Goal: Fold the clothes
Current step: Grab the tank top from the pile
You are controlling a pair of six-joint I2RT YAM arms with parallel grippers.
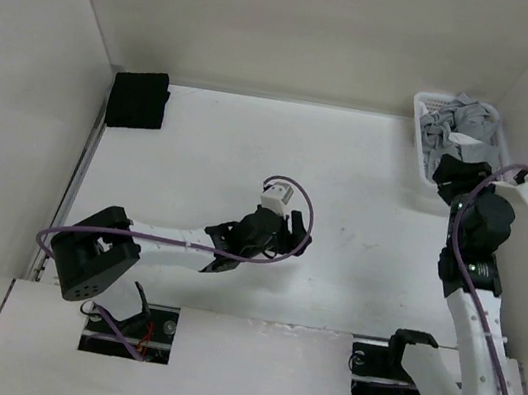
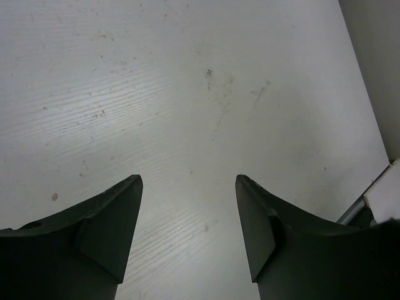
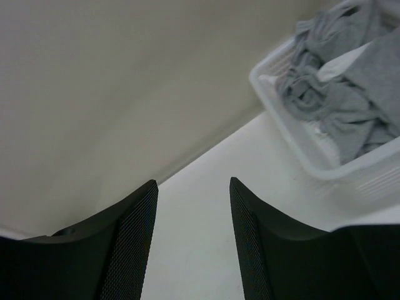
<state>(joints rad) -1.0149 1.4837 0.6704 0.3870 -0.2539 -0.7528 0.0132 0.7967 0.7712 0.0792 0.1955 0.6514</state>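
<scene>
White counter (image 1: 351,161): left end effector (image 2: 189,182) and right end effector (image 3: 192,186) are part open, empty; we should pinch the clothes (image 3: 337,106) at two o'clock.

clothes (image 3: 325,106): soft knit cloth | basket (image 3: 350,178): white plastic | table (image 2: 187,94): matt, grained, scuffed

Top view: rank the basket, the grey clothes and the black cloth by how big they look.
1. The basket: largest, though the right arm covers its near end.
2 and 3, unranked. The grey clothes and the black cloth look about alike, and the arm hides part of the clothes.
</scene>
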